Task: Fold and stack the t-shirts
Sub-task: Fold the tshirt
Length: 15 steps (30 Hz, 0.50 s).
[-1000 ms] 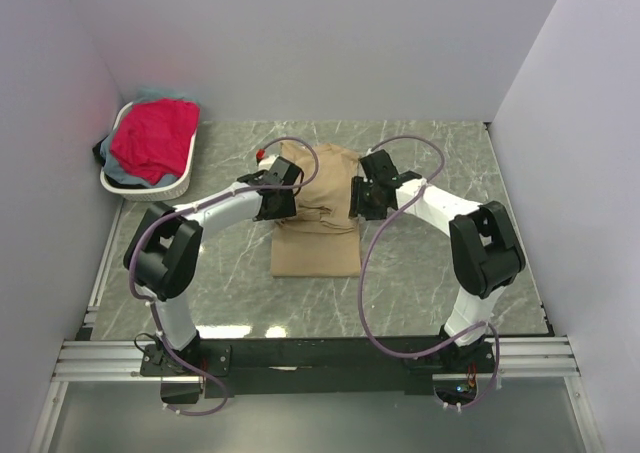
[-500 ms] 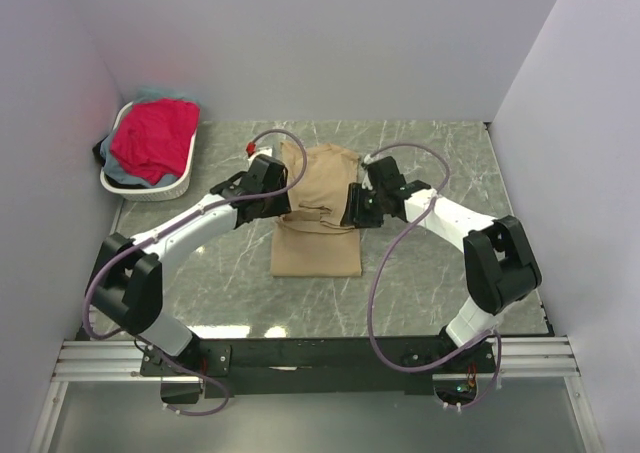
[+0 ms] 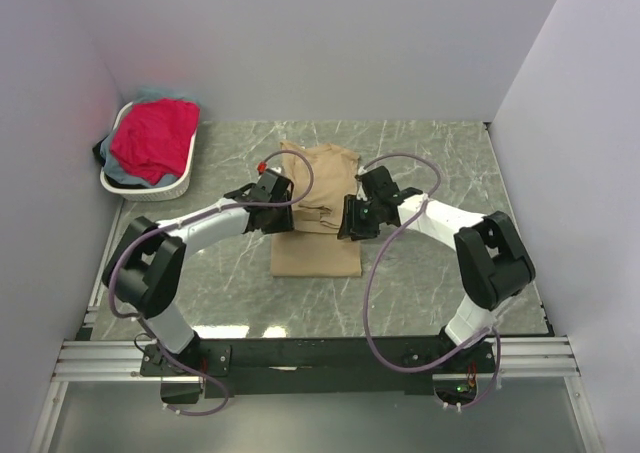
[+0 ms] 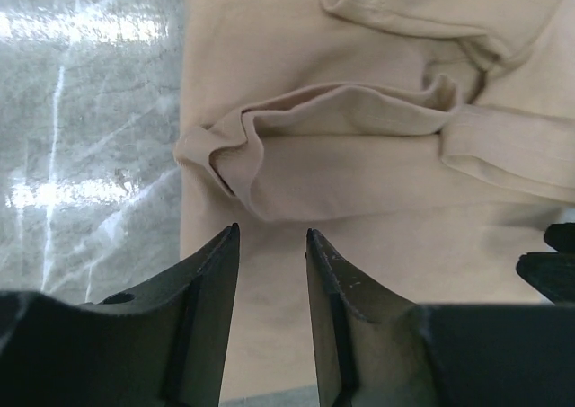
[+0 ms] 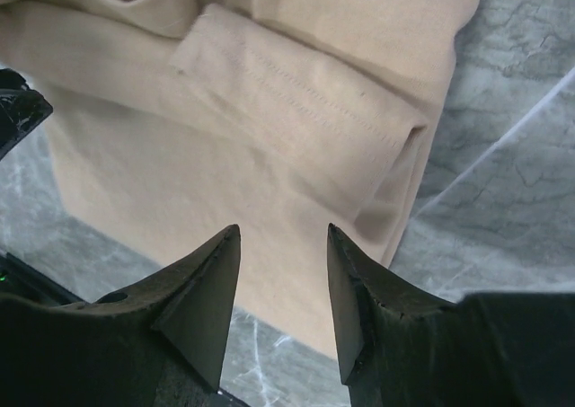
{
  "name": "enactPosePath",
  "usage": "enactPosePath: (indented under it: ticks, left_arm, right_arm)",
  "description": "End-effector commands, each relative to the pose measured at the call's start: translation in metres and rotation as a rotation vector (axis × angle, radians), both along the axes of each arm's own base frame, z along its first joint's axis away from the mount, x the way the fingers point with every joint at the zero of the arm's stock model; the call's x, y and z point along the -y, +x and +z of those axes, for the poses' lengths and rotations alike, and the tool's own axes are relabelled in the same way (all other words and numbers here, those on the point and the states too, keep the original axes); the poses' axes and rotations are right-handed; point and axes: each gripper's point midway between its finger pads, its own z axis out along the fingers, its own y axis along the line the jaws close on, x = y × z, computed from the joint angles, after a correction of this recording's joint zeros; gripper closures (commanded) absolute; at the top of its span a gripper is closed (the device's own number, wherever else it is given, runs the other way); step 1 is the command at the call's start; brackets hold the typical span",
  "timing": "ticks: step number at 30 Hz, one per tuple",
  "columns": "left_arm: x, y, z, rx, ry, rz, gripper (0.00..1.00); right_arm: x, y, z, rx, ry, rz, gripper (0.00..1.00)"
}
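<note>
Both arms are down over the tan t-shirt [image 3: 316,235], which lies partly folded in the middle of the marble table [image 3: 430,153]. The left gripper [image 4: 272,236] sits at the shirt's left edge, jaws parted by a narrow gap with nothing between them, tips pointing at a bunched fold of cloth just ahead. The right gripper [image 5: 284,232] hangs over the shirt's right edge, jaws a little wider apart and also empty, a stitched folded flap lying right beyond them. Neither grips any cloth. Off at the far left, the red-pink t-shirt [image 3: 152,138] sits heaped in the white basket [image 3: 150,188].
</note>
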Motion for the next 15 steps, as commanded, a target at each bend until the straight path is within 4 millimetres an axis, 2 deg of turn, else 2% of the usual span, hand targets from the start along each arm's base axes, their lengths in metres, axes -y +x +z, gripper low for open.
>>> enactPosePath:
  ticks: [1,6,11,12,13,15]
  left_arm:
    - [0.012,0.017,0.001,0.031,-0.014,-0.005,0.59]
    - [0.014,0.032,-0.007,0.040,0.023,0.008,0.58]
    - [0.016,0.053,0.001,0.088,0.061,0.014,0.57]
    - [0.013,0.057,-0.004,0.084,0.079,0.022,0.56]
    - [0.014,0.065,0.003,0.106,0.083,0.024,0.56]
    - [0.012,0.072,0.000,0.102,0.103,0.031,0.57]
  right_arm:
    - [-0.009,0.020,0.004,0.051,-0.005,0.015,0.50]
    - [-0.012,0.034,-0.001,0.067,-0.026,0.016,0.50]
    - [-0.016,0.055,0.003,0.098,-0.054,0.021,0.50]
    - [-0.014,0.060,0.004,0.107,-0.065,0.014,0.50]
    - [-0.013,0.063,0.004,0.110,-0.071,0.012,0.50]
    - [-0.013,0.073,0.006,0.122,-0.078,0.005,0.50]
